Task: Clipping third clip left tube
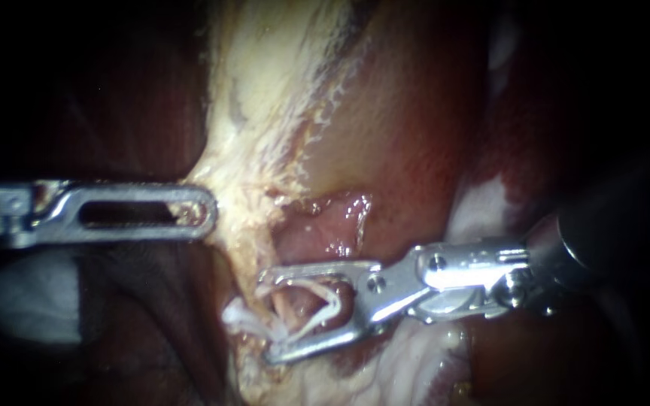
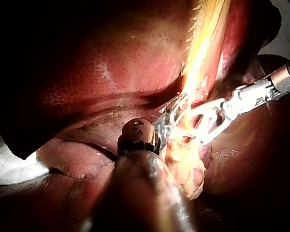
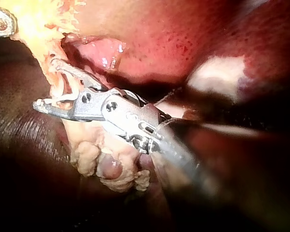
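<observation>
Dark red liver [image 2: 87,72] surrounds a pale tissue band [image 1: 265,98] that runs down the middle of the field. The left instrument [image 1: 208,212] meets the band's edge about halfway down, and its slotted claw is closed flat on that edge. At the band's lower end the right instrument [image 1: 268,319] has its claw spread wide. The claw straddles a pinkish tube [image 1: 299,301] and holds an open whitish clip around it, but does not pinch it.
</observation>
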You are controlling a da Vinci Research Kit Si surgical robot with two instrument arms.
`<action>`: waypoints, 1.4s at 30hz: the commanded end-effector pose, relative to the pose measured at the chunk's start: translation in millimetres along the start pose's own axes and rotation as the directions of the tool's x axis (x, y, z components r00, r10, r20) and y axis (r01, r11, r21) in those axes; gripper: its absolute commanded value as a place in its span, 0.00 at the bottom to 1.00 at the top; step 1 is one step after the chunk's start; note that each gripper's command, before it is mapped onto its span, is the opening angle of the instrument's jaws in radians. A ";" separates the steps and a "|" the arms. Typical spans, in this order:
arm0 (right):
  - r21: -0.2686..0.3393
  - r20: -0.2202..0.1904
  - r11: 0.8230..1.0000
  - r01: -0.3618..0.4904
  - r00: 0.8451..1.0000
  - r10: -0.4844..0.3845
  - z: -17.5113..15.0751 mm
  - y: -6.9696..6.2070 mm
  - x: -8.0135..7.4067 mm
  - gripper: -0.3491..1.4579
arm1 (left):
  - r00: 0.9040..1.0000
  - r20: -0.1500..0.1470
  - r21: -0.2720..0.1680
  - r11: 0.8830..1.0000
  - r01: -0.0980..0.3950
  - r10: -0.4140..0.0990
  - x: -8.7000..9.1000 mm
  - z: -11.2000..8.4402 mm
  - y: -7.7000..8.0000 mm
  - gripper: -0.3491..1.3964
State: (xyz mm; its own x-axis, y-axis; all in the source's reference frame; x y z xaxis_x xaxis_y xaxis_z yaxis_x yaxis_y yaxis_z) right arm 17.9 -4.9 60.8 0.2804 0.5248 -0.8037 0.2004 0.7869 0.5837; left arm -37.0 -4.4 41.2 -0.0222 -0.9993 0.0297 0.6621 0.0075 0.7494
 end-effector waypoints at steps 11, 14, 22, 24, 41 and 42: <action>-0.003 0.014 1.000 0.001 1.000 0.000 1.5 1.2 -0.7 0.52 | 1.000 0.008 0.000 1.000 0.004 -0.004 0.5 -0.2 -1.0 0.00; -0.001 0.014 1.000 0.002 1.000 -0.002 1.9 1.3 -0.7 0.52 | 1.000 0.006 0.002 1.000 0.006 -0.006 0.7 -0.4 -1.5 0.00; 0.019 0.011 1.000 -0.008 1.000 0.008 2.3 1.3 -0.5 0.52 | 1.000 0.002 0.010 1.000 0.008 -0.008 1.2 -0.6 -2.5 0.00; 0.049 0.011 0.999 -0.015 1.000 0.015 2.4 0.9 -0.3 0.52 | 1.000 0.001 0.010 1.000 0.008 -0.008 1.1 -0.5 -2.4 0.00; 0.187 -0.057 0.980 -0.071 0.995 0.083 6.8 -0.7 0.6 0.52 | 1.000 0.000 0.012 1.000 0.005 -0.005 0.9 0.0 -1.7 0.00; 0.186 -0.058 0.979 -0.081 0.994 0.094 7.2 -0.6 0.5 0.52 | 1.000 0.001 0.011 1.000 0.005 -0.005 0.9 0.0 -1.7 0.00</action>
State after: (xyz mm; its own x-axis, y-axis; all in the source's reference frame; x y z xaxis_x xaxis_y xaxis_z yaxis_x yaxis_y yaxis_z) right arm 25.2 -7.5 61.1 0.2405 0.6199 -0.7469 0.3424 0.6659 0.6629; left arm -38.2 -5.3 40.1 -0.0259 -0.9993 0.0261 0.6527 0.0029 0.7576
